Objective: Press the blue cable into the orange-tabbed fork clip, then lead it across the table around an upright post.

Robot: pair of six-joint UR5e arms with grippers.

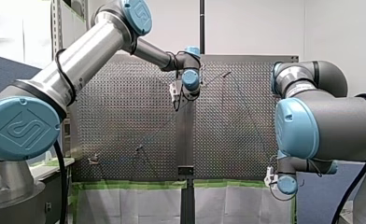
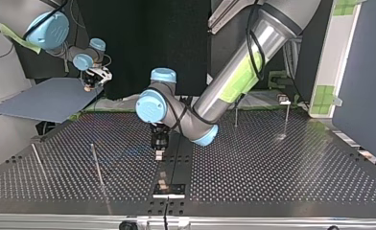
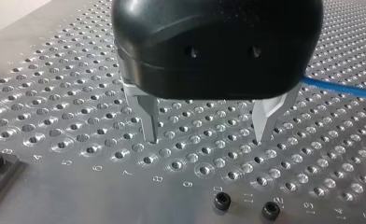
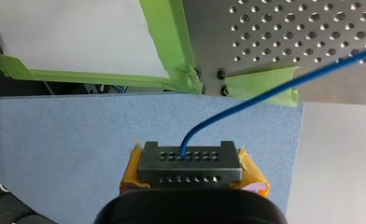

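Observation:
The blue cable (image 4: 246, 100) leaves the tips of my right gripper (image 4: 189, 156), which is shut on its end between yellow pads (image 4: 252, 173). That gripper (image 2: 91, 80) hangs off the table over a blue-grey board (image 2: 52, 98). The cable runs from there over the table's taped corner. My left gripper (image 3: 208, 137) is black with metal fingers (image 3: 149, 119); it stands open, tips just above the perforated plate, nothing between them. A stretch of the cable (image 3: 344, 88) lies behind it. In the top view it (image 2: 159, 152) is at the table's middle. A small clip (image 2: 283, 99) sits at the back right there.
Thin upright posts (image 2: 97, 165) (image 2: 36, 160) stand at the top view's left, and others (image 2: 236, 117) (image 2: 287, 120) at the back right. A black plate (image 2: 169, 189) is bolted at the near edge. Green tape (image 4: 169, 44) lines the table's border.

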